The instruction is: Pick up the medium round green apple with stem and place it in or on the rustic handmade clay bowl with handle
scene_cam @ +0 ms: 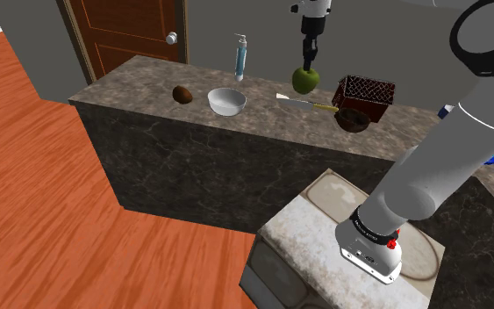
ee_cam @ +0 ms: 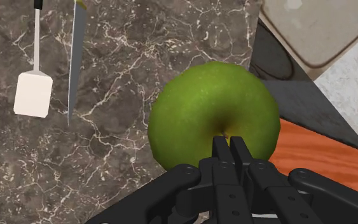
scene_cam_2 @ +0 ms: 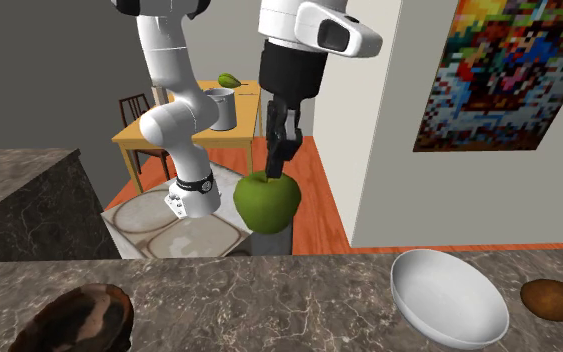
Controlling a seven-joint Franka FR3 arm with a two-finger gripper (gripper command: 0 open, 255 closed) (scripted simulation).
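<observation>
Aloft, the gripper (scene_cam: pixel 309 61) clasps one green apple (scene_cam: pixel 304 82); one brown bowl (scene_cam: pixel 353 120), one white bowl (scene_cam: pixel 226 102).

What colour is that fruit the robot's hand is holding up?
The apple is green, darker around its stem dip; the wrist view shows it best.

An orange wooden floor (scene_cam: pixel 43 176) is seen below the claw (scene_cam: pixel 310 63); beyond it a brown door (scene_cam: pixel 126 31) (round knob (scene_cam: pixel 172 38)) is set in a grey wall (scene_cam: pixel 210 22).

White arm (scene_cam: pixel 429 167), dark joints, black end effector (ee_cam: pixel 229 141) (two-fingered)
</observation>
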